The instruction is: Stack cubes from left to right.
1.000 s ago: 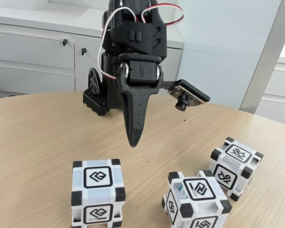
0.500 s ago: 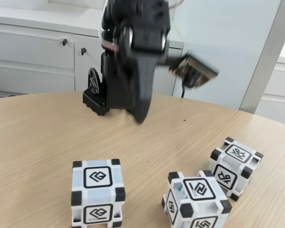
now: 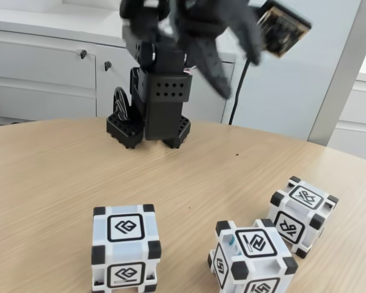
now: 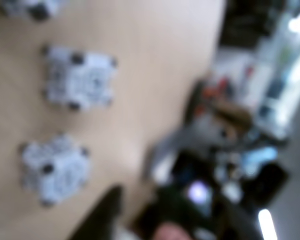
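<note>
White cubes sit unstacked on the wooden table (image 3: 48,177) while the black gripper (image 3: 222,91) hangs raised and blurred above them.

In the fixed view, the left cube (image 3: 125,250) lies at about 7 o'clock from the arm's base (image 3: 147,125), the middle cube (image 3: 251,256) at about 5 o'clock, and the right cube (image 3: 303,207) at about 4 o'clock, near the middle one but apart from it; all three rest on the tabletop, none on another. The gripper is high at the frame's top, well apart from every cube, with a small camera board (image 3: 283,27) at its 2 o'clock. Motion blur hides whether the jaws are parted or closed. The wrist view is heavily blurred, showing pale cubes on tan wood.
</note>
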Available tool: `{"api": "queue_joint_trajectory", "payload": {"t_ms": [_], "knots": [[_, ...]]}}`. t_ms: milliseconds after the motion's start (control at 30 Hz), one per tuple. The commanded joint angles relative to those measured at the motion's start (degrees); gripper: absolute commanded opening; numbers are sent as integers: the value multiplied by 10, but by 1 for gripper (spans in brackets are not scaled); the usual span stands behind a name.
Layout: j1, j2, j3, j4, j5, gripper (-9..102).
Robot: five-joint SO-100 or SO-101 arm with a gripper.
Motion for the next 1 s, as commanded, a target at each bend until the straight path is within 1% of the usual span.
{"api": "queue_joint_trajectory", "payload": {"t_ms": [0, 133, 200, 300, 433, 533, 667, 733, 767, 833, 900, 967], "knots": [[-18, -159, -122, -1, 3, 20], [-33, -332, -248, 1, -14, 20], [-39, -399, -303, 12, -39, 21], [-60, -470, -374, 64, -80, 21], [-122, -533, -445, 141, -76, 21], [-174, -577, -479, 172, -49, 22], [-226, -640, -501, 178, -22, 22], [-235, -669, -501, 178, -11, 23], [-236, -682, -501, 178, -24, 24], [-236, -703, -501, 178, -43, 23], [-236, -715, -501, 173, -41, 23], [-236, -718, -501, 171, -36, 25]]}}
